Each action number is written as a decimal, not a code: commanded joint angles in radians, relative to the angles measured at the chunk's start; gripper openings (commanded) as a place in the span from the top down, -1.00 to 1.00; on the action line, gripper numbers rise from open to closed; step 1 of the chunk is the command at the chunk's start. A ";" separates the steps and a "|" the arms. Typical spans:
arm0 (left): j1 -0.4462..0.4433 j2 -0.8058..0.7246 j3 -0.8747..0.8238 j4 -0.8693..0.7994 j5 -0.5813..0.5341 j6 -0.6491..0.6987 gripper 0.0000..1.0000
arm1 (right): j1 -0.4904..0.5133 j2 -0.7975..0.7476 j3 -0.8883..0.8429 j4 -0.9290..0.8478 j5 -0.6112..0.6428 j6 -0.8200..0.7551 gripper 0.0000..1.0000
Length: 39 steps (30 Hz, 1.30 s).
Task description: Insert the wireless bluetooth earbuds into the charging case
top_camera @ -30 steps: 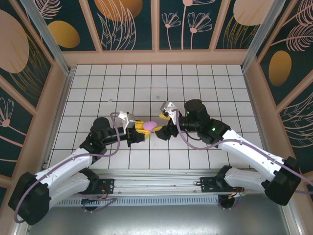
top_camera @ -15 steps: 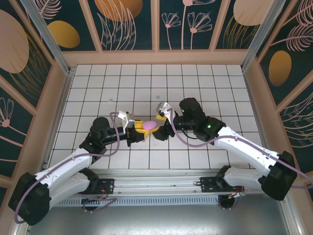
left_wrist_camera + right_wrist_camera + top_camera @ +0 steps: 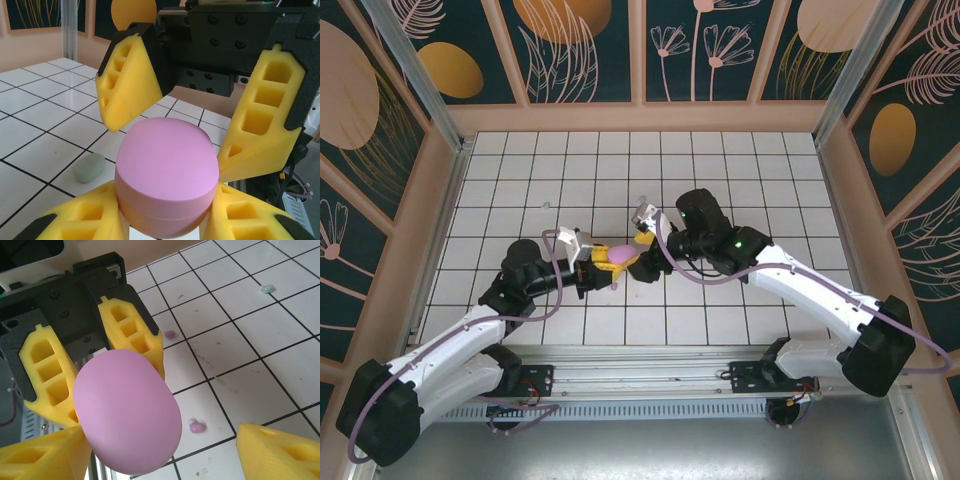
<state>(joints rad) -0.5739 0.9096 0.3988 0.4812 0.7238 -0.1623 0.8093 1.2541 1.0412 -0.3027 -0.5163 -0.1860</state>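
Left tool [image 3: 608,265] over tiled table [image 3: 720,170], floral walls [image 3: 575,60]

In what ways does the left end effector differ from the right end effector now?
The left end effector is shut on the pink charging case; the right end effector is open, its jaws spread on either side of that case. The left end effector reaches in from the left, the right end effector from the opposite side. Both are yellow and black.
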 commanded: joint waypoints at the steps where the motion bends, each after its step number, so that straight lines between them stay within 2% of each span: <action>1: -0.012 -0.037 -0.015 -0.024 0.068 0.042 0.76 | -0.036 0.016 0.057 0.022 -0.033 -0.019 -0.52; 12: -0.014 -0.071 -0.022 -0.073 0.041 0.065 0.78 | -0.097 0.028 0.063 0.056 -0.093 -0.033 -0.52; 18: -0.013 -0.073 -0.020 -0.077 0.010 0.056 0.78 | -0.101 0.057 0.082 0.030 -0.008 -0.019 -0.51; 23: -0.012 -0.071 -0.023 -0.093 -0.059 0.040 0.82 | -0.102 -0.006 0.032 0.086 -0.029 0.037 -0.51; 26: -0.010 -0.069 -0.028 -0.095 -0.103 0.025 0.81 | -0.103 -0.069 -0.016 0.148 -0.025 0.101 -0.52; 30: 0.012 -0.050 -0.016 -0.082 -0.116 -0.001 0.80 | -0.132 -0.106 -0.049 0.200 0.022 0.264 -0.53; 33: 0.039 -0.025 0.005 -0.082 -0.126 0.000 0.82 | -0.147 -0.099 -0.061 0.196 0.098 0.374 -0.48; 39: 0.154 0.035 0.054 -0.033 -0.154 0.000 0.83 | -0.143 -0.098 -0.191 0.328 0.241 0.596 -0.30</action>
<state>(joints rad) -0.4713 0.9241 0.4000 0.3927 0.5915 -0.1474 0.6647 1.1568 0.9154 -0.0673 -0.3759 0.2310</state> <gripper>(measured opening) 0.309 0.663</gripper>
